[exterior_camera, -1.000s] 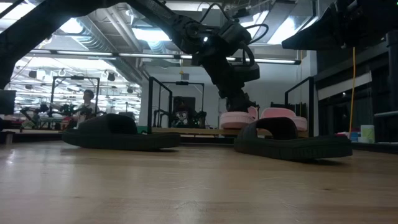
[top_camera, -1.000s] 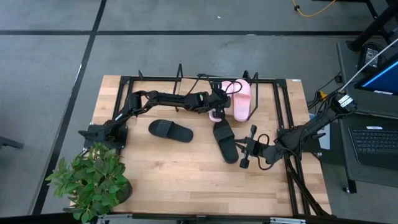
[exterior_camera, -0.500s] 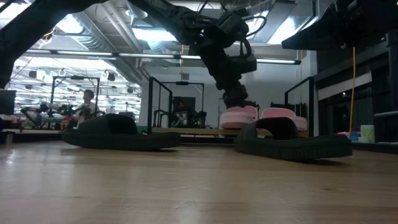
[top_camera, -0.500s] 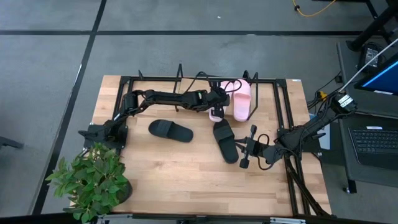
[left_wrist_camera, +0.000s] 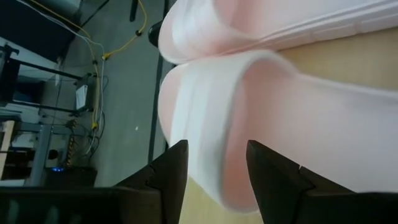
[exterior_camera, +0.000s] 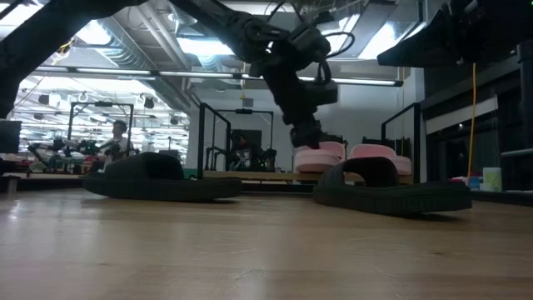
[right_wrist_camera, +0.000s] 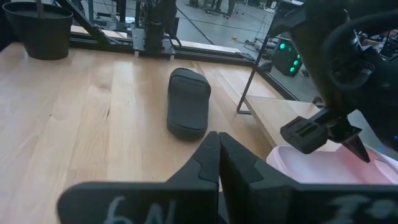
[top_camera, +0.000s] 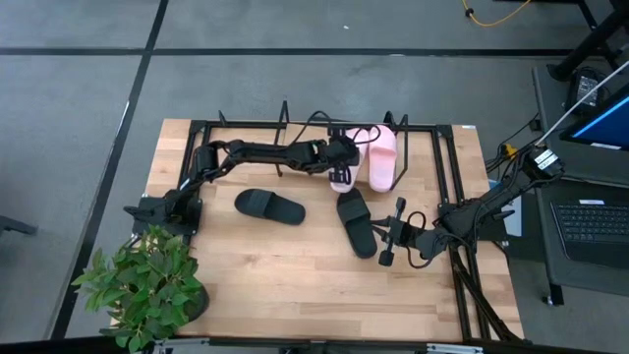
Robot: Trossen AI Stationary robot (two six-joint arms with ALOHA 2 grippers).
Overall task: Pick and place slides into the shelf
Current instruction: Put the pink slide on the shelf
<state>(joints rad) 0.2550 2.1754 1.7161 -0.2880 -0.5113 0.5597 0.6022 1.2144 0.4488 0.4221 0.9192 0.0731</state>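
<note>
Two pale pink slides lie side by side on the right end of the shelf: the left one and the right one. My left gripper is open just over the left pink slide's strap; its fingers stand on either side of the strap's edge. Two black slides rest sole-down on the tabletop: one left of middle, one at the middle. My right gripper is shut and waits beside the middle black slide. My left gripper comes slanting down from the table's left at the left pink slide's strap. Its open fingers overlap the strap's edge in the wrist view. I cannot tell whether they touch it. The slide lies on the shelf board.
A potted plant stands at the table's near left corner. Thin black wire frame rims the shelf and the table's right side. Bare tabletop spreads along the near edge. A laptop sits off the table's right.
My left gripper has drawn back a little toward the table's left, away from the pink slides. The left pink slide has stayed on the shelf.
</note>
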